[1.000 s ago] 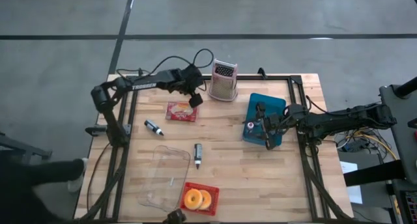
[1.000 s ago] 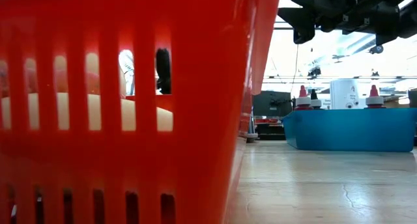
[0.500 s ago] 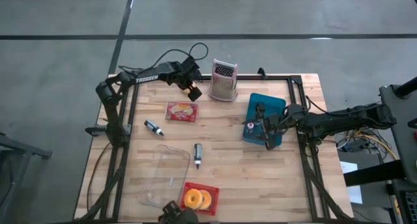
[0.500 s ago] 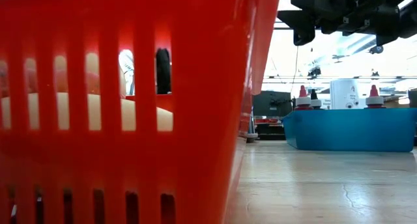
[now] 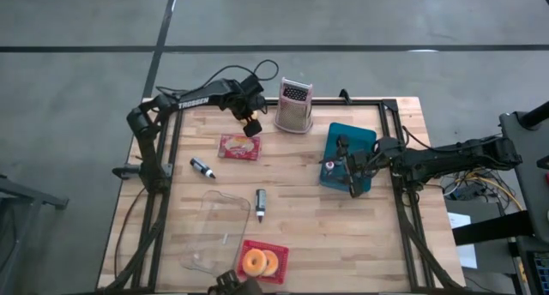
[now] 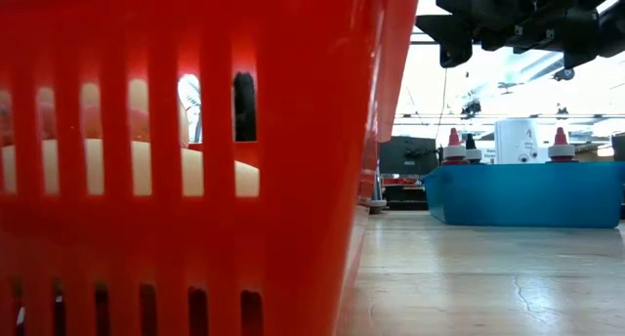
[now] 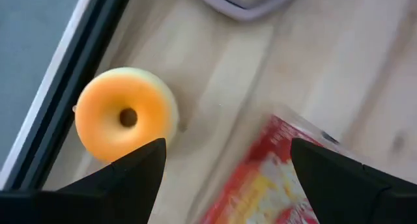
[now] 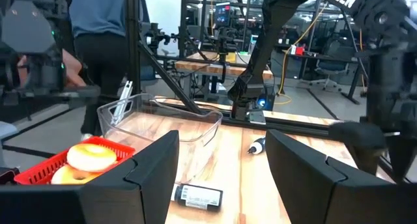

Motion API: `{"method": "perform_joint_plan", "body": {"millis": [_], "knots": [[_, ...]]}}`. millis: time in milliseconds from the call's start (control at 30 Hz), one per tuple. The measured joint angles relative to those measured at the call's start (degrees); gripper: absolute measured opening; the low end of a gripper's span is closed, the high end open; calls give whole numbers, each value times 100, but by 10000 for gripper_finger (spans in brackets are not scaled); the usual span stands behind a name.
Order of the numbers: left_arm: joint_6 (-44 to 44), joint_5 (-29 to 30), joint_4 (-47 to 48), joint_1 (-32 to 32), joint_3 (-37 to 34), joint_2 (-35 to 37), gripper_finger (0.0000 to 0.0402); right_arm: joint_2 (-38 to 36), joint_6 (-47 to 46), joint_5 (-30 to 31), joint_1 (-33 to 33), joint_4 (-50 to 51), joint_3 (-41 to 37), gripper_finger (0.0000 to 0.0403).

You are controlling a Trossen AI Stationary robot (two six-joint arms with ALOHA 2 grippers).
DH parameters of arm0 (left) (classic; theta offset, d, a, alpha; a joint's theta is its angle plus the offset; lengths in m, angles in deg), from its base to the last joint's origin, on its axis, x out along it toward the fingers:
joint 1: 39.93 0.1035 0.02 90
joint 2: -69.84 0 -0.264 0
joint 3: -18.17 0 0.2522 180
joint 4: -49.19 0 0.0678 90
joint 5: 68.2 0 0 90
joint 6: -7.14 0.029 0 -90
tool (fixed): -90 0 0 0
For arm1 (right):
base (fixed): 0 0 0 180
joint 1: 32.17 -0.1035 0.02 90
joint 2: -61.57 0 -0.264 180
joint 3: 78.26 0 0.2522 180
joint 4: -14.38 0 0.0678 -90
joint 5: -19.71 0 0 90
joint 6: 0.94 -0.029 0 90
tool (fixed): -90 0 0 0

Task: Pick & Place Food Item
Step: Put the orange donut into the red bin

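In the upper left of the high view the left pincer [image 5: 250, 121] hangs over the far part of the bench [image 5: 300, 218], between the grater [image 5: 293, 105] and the red snack packet [image 5: 239, 147]. Over the last second it has only shifted a little sideways and turned slightly, and now stands over a yellow-orange doughnut [image 7: 125, 113], which its wrist view shows lying on the wood beside the dark frame rail, with the packet [image 7: 273, 178] nearby. Its fingers [image 7: 124, 178] stand wide apart with nothing between them, the doughnut showing just beyond the gap. The shift reads as the arm lining up on a food item, probably ahead of a descent and grasp, so the pick looks not yet begun. Two more doughnuts [image 5: 260, 262] lie in the red basket [image 5: 279, 251] at the lower middle of the high view, next to a clear tray [image 5: 214, 231]; the basket seems a likely goal, though I cannot be sure. The right pincer [image 5: 353, 168] waits unchanged at the blue bin [image 5: 358, 139] on the right, fingers [image 8: 104, 185] spread and empty.
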Motion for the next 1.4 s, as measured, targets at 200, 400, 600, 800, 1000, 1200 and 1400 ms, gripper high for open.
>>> {"method": "perform_joint_plan", "body": {"millis": [200,400,600,800,1000,1200,1400], "knots": [[363,40,820,1,722,-44,332,0,83,5,0,-14,0,224],[455,416,1333,94,1329,-608,332,0,63,14,0,-36,0,224],[27,743,1960,84,2059,-1523,332,0,18,14,0,-39,0,224],[-389,1192,1900,31,2571,-1846,332,0,-24,14,0,-5,0,224],[-785,506,1917,15,2876,-1875,332,0,-20,12,2,10,0,224],[-1560,-2,1551,-10,3016,-1874,329,0,-2,12,2,8,0,224],[-2104,39,1316,7,3002,-1886,319,0,-1,12,2,10,0,224]]}}
